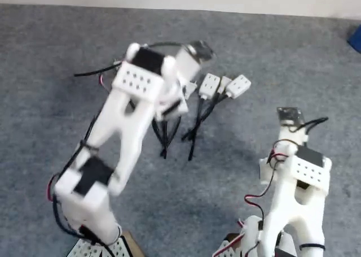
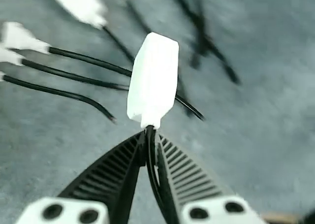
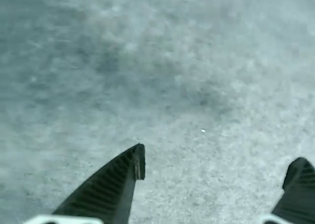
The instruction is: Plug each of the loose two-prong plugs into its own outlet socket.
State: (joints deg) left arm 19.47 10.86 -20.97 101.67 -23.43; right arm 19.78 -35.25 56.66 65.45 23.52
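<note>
Your left arm (image 1: pixel 121 127) comes in from the near left of the bunch of black cords (image 1: pixel 194 124) that lies in the middle of the grey carpet (image 1: pixel 254 48), and it stretches over the left side of that bunch. Your left gripper (image 2: pixel 149 135) is pinched narrow, fingertips pressed together on a single held cord (image 2: pixel 150 160) right where it enters a white block (image 2: pixel 153 81). That block stands up off the fingertips, lifted above the bunch and tilted slightly. From these views you cannot tell whether it is a plug or a socket. Under and beyond the raised block, more cords from the bunch cross the carpet, and some of them end in other white blocks (image 2: pixel 19 37) lying flat. At the far right end of the bunch, from above, a pair of white blocks (image 1: pixel 224 85) rests side by side on the carpet, close together. Their cords trail back toward you into the bunch. Your right arm (image 1: pixel 293 183) stands well to the right of the bunch, apart from every cord and block. Your right gripper (image 3: pixel 219 166) is spread wide, its two dark ribbed fingers (image 3: pixel 123 177) far apart, hanging over bare carpet with nothing between them.
</note>
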